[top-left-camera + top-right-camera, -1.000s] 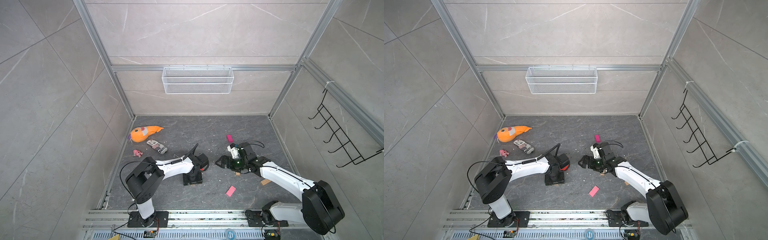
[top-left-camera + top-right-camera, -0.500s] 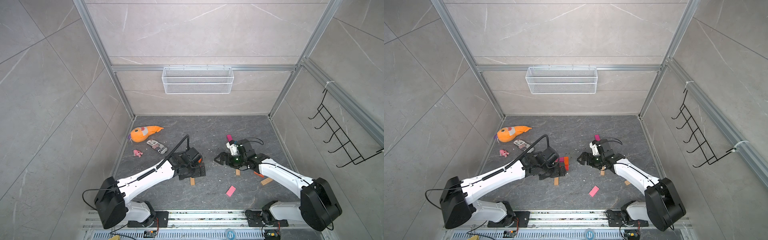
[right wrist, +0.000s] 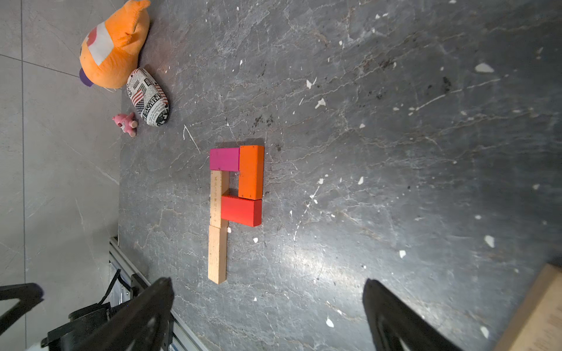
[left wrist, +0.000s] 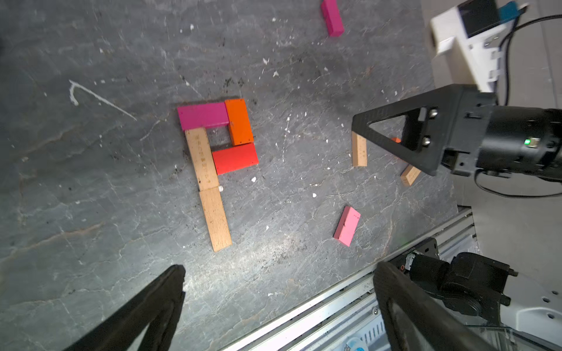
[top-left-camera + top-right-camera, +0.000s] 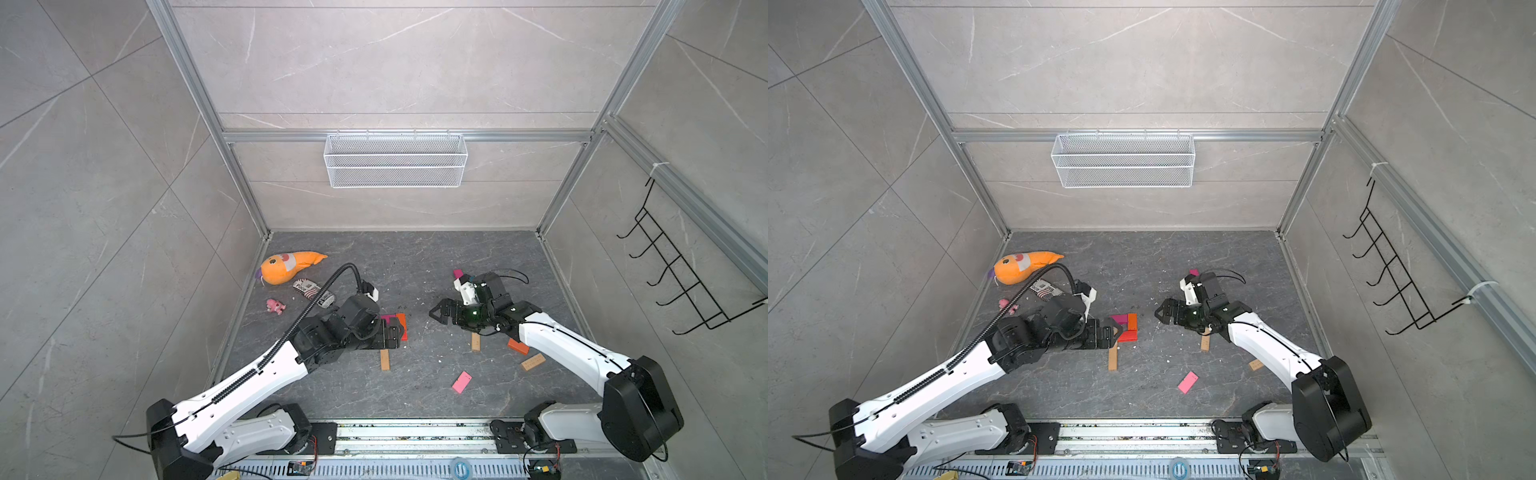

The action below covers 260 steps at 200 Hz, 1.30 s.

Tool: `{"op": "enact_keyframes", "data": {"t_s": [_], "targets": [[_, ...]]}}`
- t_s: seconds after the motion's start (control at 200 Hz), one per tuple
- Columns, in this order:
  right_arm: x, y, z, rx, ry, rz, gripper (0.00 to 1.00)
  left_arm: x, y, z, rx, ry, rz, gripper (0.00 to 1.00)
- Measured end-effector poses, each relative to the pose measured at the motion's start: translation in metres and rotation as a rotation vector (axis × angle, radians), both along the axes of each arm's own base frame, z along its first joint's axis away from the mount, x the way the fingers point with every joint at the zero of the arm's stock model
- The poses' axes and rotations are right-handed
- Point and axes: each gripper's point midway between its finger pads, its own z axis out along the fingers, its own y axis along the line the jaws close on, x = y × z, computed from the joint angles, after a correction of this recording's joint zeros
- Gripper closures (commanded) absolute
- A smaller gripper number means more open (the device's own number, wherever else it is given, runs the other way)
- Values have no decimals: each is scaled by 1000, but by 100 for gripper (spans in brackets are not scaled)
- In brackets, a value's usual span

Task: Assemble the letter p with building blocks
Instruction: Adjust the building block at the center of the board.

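Note:
The letter p lies flat on the dark floor: a magenta brick (image 4: 202, 115), an orange brick (image 4: 239, 121) and a red brick (image 4: 235, 158) form the loop beside a stem of two tan bricks (image 4: 215, 218). The right wrist view shows the same figure (image 3: 241, 210). My left gripper (image 5: 395, 332) hovers open over its left side, holding nothing (image 4: 279, 270). My right gripper (image 5: 436, 311) stands open and empty to the right of it (image 3: 267, 282). Loose building blocks lie around: a light pink one (image 5: 461, 382), tan ones (image 5: 475, 342), an orange one (image 5: 518, 346) and a magenta one (image 5: 458, 273).
An orange plush (image 5: 286, 268), a newsprint pouch (image 5: 313, 291) and a small pink plush (image 5: 275, 305) lie at the back left. A wire basket (image 5: 395, 160) hangs on the back wall, a black hook rack (image 5: 681, 282) on the right wall. The arms' rail (image 5: 415, 432) runs along the front edge.
My left gripper has opened and lifted off the lower tan brick, which now lies as the foot of the stem. The left arm has stretched out. The right gripper shifted slightly.

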Motion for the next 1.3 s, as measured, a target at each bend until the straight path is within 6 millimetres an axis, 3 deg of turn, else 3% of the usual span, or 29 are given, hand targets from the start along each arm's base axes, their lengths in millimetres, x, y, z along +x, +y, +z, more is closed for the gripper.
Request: {"op": "enact_keyframes", "data": {"t_s": [0.195, 0.345, 0.475, 0.579, 0.679, 0.829, 0.929, 1.299], "targets": [[3, -7, 1, -34, 0, -24, 0, 16, 14, 27, 50, -228, -24, 0], [15, -17, 13, -72, -28, -68, 0, 38, 20, 26, 142, -367, -29, 1], [30, -29, 26, -93, -63, -121, 0, 72, 32, 21, 142, -333, 38, 0], [41, -40, 33, -109, -76, -165, 0, 108, 58, 22, 77, -265, 138, 0], [50, -46, 30, -120, -61, -199, 0, 128, 78, 26, 21, -225, 189, 0], [68, -51, 12, -155, -9, -237, 0, 124, 69, 30, -61, -196, 100, 1], [87, -60, -1, -184, 23, -276, 0, 115, 59, 21, -83, -170, 25, 1], [202, -100, -48, -266, 82, -421, 0, 100, 45, 11, -109, -108, -85, 1]]}}
